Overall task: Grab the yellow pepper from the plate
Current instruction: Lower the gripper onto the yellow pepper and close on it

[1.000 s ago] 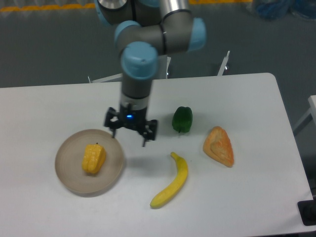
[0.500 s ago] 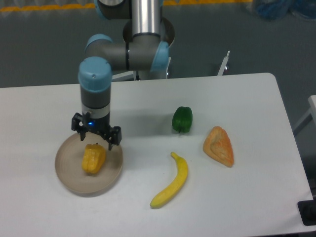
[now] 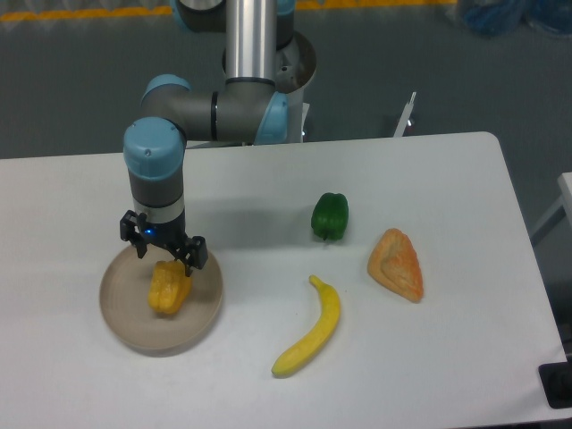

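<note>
Yellow pepper (image 3: 168, 290) lies on the beige plate (image 3: 125, 323) at the tabletop's (image 3: 447, 357) left. Tool (image 3: 164, 257) is directly above it — fingers apart, straddling the pepper's top, not clamped.

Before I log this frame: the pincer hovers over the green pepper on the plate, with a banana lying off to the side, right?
Not quite. The camera view shows the pincer over the yellow pepper on the plate. The green pepper sits on the table, as does the banana.
</note>
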